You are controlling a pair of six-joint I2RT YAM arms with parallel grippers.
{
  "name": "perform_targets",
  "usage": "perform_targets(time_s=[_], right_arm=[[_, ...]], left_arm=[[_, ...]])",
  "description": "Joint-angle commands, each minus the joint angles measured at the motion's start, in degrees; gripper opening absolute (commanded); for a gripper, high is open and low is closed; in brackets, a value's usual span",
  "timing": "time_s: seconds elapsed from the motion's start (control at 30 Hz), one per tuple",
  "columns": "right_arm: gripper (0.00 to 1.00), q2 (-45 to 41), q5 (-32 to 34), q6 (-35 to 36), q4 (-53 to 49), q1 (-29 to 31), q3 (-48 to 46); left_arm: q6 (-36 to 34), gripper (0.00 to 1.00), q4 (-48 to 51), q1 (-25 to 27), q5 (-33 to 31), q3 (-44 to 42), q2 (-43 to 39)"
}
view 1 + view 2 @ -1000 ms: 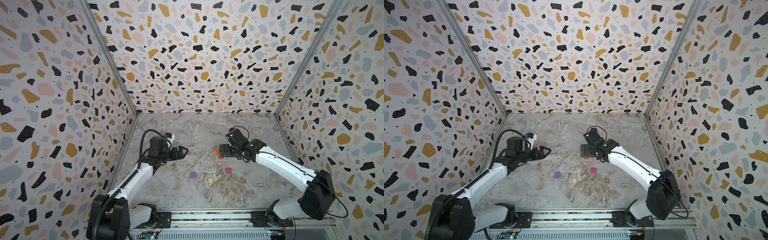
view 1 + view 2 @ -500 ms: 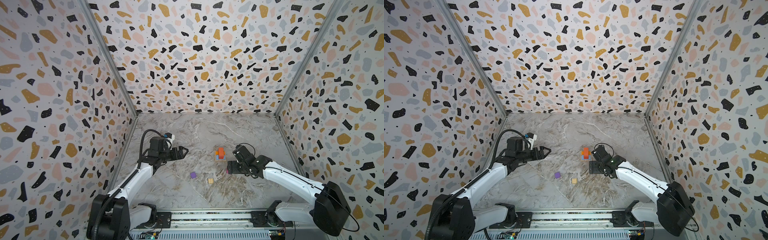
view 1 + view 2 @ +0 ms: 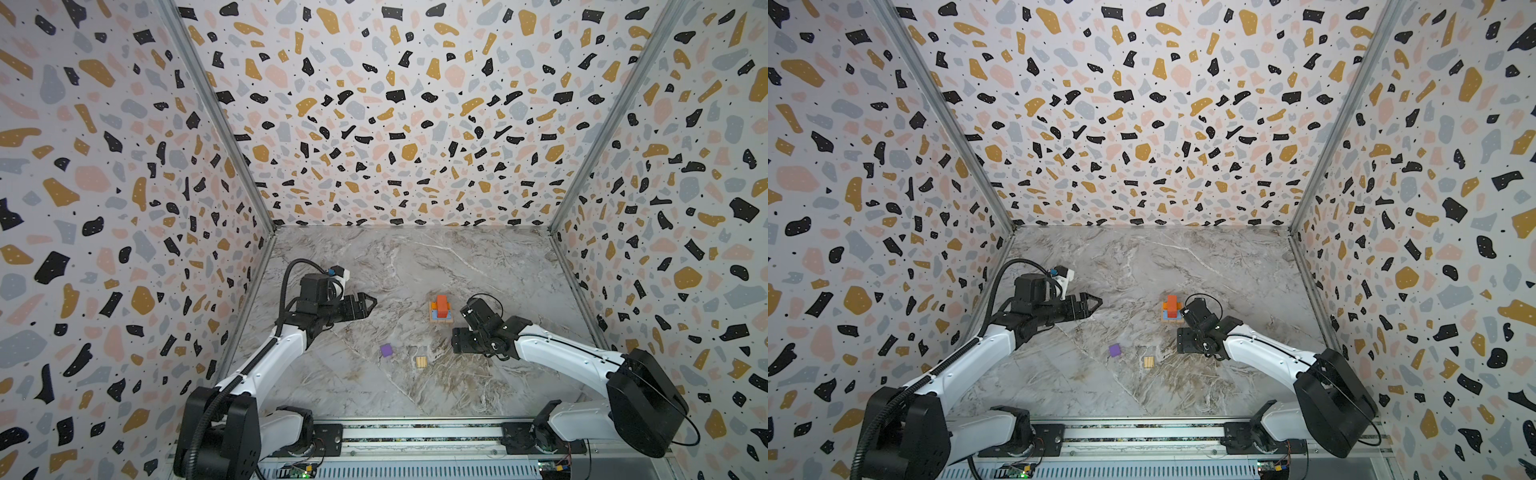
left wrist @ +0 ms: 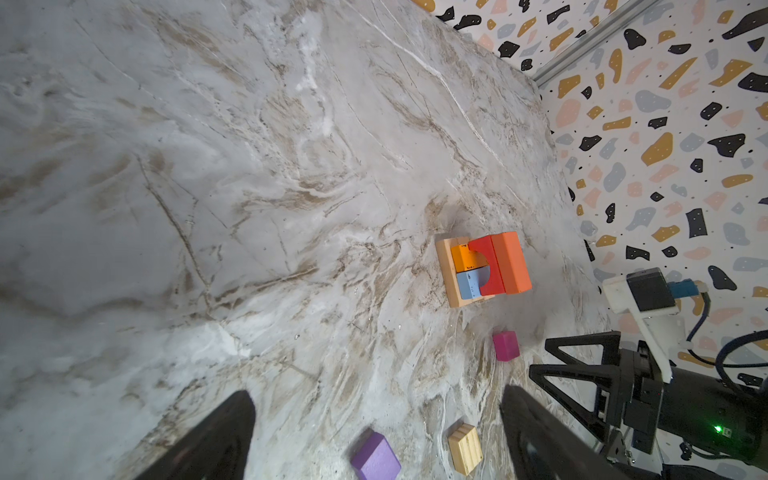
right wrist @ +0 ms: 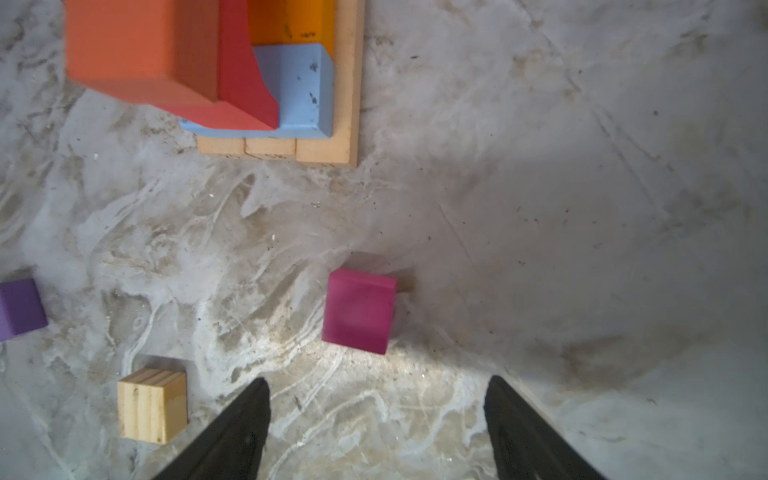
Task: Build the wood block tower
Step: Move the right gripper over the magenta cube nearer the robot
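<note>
The tower (image 3: 441, 309) (image 3: 1172, 309) stands mid-table: a tan plank base, a blue and an orange block, then a red arch piece and an orange-red block (image 4: 511, 262) (image 5: 137, 45) on top. My right gripper (image 5: 377, 379) (image 3: 459, 343) points down at the table just in front of the tower, open, nothing between its fingers. A magenta cube (image 5: 359, 309) (image 4: 505, 345) lies just ahead of its fingertips; the arm hides it in both top views. My left gripper (image 3: 372, 305) (image 4: 376, 392) hovers open at the left, empty.
A purple cube (image 3: 386, 350) (image 5: 20, 307) and a small tan block (image 3: 421, 361) (image 5: 151, 405) lie loose on the marble floor (image 3: 415, 266), between the arms and in front of the tower. Patterned walls close in the left, back and right sides.
My right gripper has left the tower, with the orange-red block staying on top, and swung toward the front, down over the magenta cube. Its jaws have narrowed somewhat. The left arm has not moved.
</note>
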State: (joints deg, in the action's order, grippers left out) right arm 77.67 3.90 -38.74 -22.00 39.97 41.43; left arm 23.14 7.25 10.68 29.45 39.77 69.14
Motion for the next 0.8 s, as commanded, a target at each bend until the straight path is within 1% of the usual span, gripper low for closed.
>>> perform_targets(time_s=[0.0, 0.4, 0.67, 0.77], right_arm=[[0.78, 1.9, -0.6, -0.8, 1.8, -0.1, 1.3], [0.59, 8.8, -0.4, -0.7, 2.6, -0.1, 4.5], [0.55, 9.1, 1.1, -1.4, 2.7, -0.1, 4.6], [0.48, 9.3, 1.4, -1.4, 2.6, -0.1, 4.6]], left_arm=[[-0.8, 0.94, -1.4, 0.2, -0.1, 0.6, 0.5], [-0.8, 0.94, -1.4, 0.2, 0.0, 0.6, 0.5], [-0.7, 0.94, -1.6, 0.2, 0.3, 0.6, 0.6], [-0.7, 0.94, -1.7, 0.2, 0.4, 0.5, 0.5]])
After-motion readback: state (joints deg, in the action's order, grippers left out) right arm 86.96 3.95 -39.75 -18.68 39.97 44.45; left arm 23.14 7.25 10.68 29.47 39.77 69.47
